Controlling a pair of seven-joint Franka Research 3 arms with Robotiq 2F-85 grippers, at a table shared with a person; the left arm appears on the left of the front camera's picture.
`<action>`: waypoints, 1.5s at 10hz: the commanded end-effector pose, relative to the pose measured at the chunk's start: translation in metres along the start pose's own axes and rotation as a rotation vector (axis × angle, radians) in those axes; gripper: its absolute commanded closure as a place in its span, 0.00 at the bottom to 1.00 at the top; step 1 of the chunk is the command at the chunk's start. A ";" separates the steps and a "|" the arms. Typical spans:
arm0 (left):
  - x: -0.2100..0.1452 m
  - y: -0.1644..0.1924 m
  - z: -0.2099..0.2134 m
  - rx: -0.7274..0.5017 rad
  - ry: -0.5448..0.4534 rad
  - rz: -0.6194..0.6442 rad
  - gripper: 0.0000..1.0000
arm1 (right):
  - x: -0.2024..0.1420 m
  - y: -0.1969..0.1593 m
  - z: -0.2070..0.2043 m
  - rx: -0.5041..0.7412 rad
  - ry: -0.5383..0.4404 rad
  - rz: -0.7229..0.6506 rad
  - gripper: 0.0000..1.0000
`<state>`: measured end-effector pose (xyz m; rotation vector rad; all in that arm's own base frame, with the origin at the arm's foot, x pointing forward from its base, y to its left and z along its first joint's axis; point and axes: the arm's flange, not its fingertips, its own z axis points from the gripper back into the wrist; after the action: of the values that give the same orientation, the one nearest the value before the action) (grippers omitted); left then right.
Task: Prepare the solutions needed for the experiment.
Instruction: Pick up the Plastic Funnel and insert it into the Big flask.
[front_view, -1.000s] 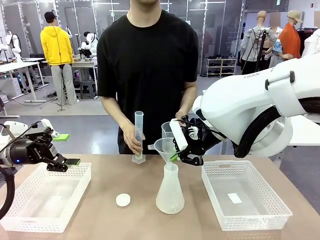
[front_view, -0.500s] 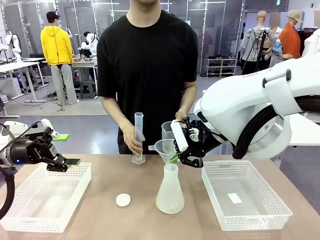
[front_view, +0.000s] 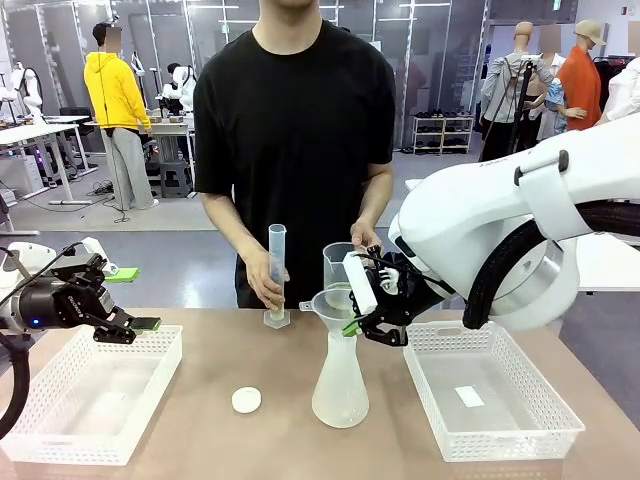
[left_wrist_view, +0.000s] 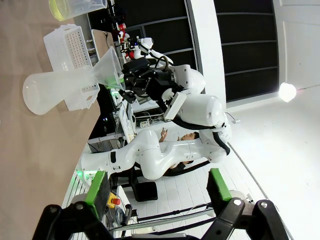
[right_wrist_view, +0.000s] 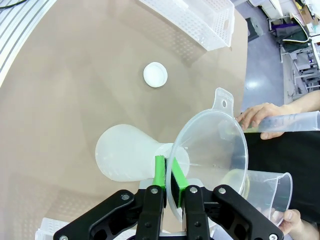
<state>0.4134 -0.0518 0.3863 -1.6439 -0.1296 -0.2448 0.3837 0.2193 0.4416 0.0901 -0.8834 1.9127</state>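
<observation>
The right end effector (front_view: 352, 318) grips the rim of the funnel (front_view: 330, 303), upright in the flask (front_view: 340, 385), with the solution (left_wrist_view: 61, 7) in the person's beaker (front_view: 338, 262) just behind it; the left end effector (front_view: 133, 298), open, hangs well apart.

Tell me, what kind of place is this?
Likely a robot lab doing a chemistry task: a white robot arm works at a table with a flask, a funnel and a measuring cylinder.

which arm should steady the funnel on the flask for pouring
Right: the right gripper is shut on the funnel rim, right at the flask neck. The left gripper hangs open over the left basket.
</observation>
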 end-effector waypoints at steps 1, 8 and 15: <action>0.001 -0.003 -0.001 -0.015 -0.004 -0.005 0.00 | -0.007 0.007 -0.010 -0.036 -0.015 0.021 0.94; 0.001 -0.003 -0.001 -0.015 -0.004 -0.005 0.00 | -0.004 0.013 -0.010 -0.021 0.004 0.023 0.31; 0.001 -0.003 -0.001 -0.015 -0.004 -0.005 0.00 | 0.010 0.019 0.054 0.016 0.029 0.007 0.11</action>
<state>0.4133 -0.0518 0.3863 -1.6439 -0.1295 -0.2448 0.3584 0.2008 0.4629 0.0557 -0.8650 1.9467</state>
